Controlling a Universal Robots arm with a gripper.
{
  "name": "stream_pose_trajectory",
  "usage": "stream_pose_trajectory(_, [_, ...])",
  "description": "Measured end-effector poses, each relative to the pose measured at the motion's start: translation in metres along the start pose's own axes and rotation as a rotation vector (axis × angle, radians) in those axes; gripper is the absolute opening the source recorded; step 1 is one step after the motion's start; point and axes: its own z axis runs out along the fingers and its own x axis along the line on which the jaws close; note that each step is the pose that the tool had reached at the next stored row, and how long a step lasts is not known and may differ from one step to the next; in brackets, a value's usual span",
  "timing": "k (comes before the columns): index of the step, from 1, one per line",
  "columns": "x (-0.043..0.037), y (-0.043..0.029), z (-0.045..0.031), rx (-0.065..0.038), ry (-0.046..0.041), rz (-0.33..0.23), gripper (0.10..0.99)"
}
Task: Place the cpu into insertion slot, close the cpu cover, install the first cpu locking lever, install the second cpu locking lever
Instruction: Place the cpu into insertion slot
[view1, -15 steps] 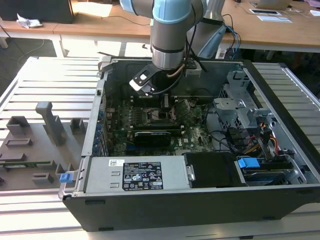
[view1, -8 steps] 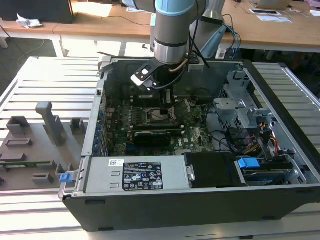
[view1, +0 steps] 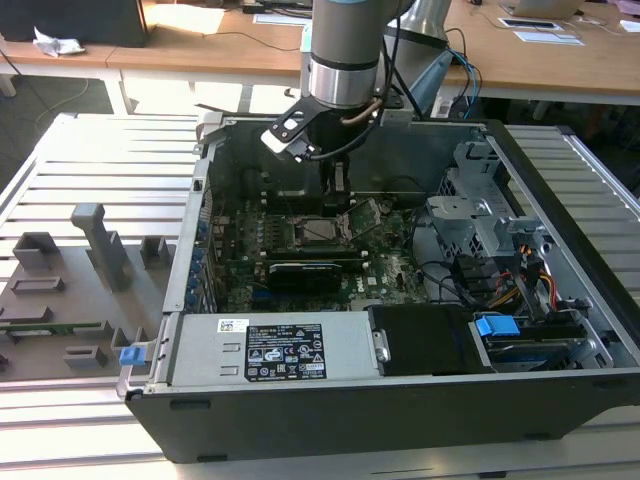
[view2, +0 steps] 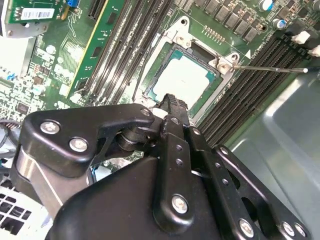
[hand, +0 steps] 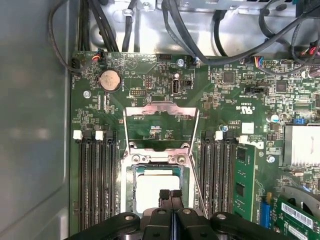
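The gripper (hand: 170, 193), fingers pinched together on nothing I can see, hangs just over one edge of the cpu (hand: 150, 192) (already seated in its socket (hand: 128, 186)), with the cpu cover (hand: 161, 108) tipped open just beyond.

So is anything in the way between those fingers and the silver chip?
Nothing visible is. The cpu cover is swung open, away from the chip, so the cpu lies bare. The closed fingers hang right over it with no cable or part between.
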Motion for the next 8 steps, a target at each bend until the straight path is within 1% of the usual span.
stream_pose_trajectory(2, [-0.0002,0.0000,-0.0047,0.000,0.0000,0.000,0.106])
stream_pose_trajectory(5, [-0.0004,0.0000,-0.0091,0.000,-0.0001,0.000,0.106])
stream_pose_trajectory(8, [-0.0008,0.0000,-0.0156,0.000,-0.0003,0.000,0.106])
